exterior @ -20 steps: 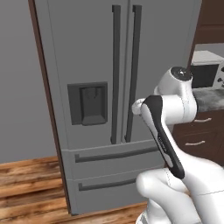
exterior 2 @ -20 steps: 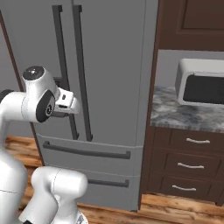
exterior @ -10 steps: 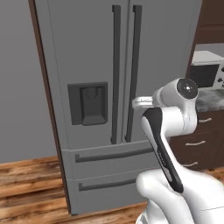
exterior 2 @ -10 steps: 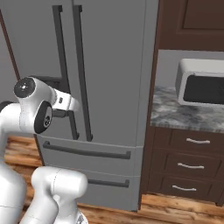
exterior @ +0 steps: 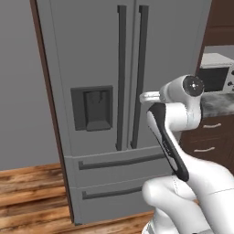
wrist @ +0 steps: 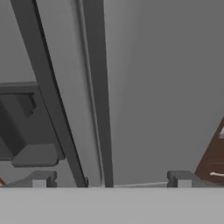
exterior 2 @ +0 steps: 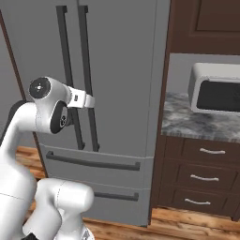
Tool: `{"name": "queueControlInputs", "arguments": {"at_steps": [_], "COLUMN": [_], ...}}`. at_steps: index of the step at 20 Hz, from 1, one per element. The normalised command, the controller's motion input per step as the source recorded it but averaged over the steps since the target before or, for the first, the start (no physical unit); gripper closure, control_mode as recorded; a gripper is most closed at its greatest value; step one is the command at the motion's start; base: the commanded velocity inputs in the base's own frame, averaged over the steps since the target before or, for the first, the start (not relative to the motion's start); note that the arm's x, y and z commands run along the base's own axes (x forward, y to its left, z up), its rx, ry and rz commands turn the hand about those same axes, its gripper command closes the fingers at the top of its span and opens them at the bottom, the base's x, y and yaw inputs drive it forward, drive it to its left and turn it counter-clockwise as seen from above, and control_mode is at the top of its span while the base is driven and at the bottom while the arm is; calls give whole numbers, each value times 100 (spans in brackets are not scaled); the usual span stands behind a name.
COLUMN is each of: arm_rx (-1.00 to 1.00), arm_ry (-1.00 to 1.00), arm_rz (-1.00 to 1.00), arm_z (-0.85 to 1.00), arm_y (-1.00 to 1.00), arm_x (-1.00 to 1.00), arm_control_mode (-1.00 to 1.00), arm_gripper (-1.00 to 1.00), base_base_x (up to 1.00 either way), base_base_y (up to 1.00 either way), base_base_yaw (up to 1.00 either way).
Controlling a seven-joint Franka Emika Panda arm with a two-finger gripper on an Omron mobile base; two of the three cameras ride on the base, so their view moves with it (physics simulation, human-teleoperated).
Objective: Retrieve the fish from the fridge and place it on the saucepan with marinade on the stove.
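Note:
The tall grey fridge (exterior: pixel 91 55) (exterior 2: pixel 126 70) stands shut in front of me, so the fish is hidden. My gripper (exterior: pixel 145 97) (exterior 2: pixel 90 100) reaches level toward the fridge's right door, just beside its dark vertical handle (exterior: pixel 139 77) (exterior 2: pixel 89 79). In the hand view the gripper (wrist: pixel 110 179) is open, its two tips wide apart with nothing between them. The right handle (wrist: pixel 98 87) runs up between the tips, a little left of centre. The left handle (wrist: pixel 48 96) and the dark dispenser panel (wrist: pixel 22 127) (exterior: pixel 93 107) lie further left. The saucepan and the stove are out of view.
Right of the fridge, dark wood cabinets hold a marble counter (exterior 2: pixel 197 124) with a microwave (exterior 2: pixel 215 91) (exterior: pixel 215 73), and drawers (exterior 2: pixel 206 178) below. Two fridge drawers (exterior: pixel 114 162) sit under the doors. Wooden floor (exterior: pixel 27 196) lies at the left.
The hand has tilted up to level and its fingers have risen near the fridge's right door handle. The jaws stayed open and the fridge stayed shut.

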Motion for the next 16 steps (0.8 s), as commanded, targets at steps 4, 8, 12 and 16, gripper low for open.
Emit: {"name": "queueControlInputs", "arguments": {"at_steps": [4, 8, 12, 16], "arm_rx": [0, -2, 0, 0], "arm_ry": [-3, -1, -1, 0], "arm_rz": [0, -2, 0, 2], "arm_z": [0, -10, -8, -8], "arm_y": [48, 8, -34, -29], "arm_x": [53, 71, 74, 75], "arm_control_mode": [-100, -100, -100, -100], "arm_gripper": [-100, -100, -100, -100], "base_base_x": [0, 0, 0, 0], "base_base_y": [0, 0, 0, 0], "base_base_yaw": [0, 0, 0, 0]}}
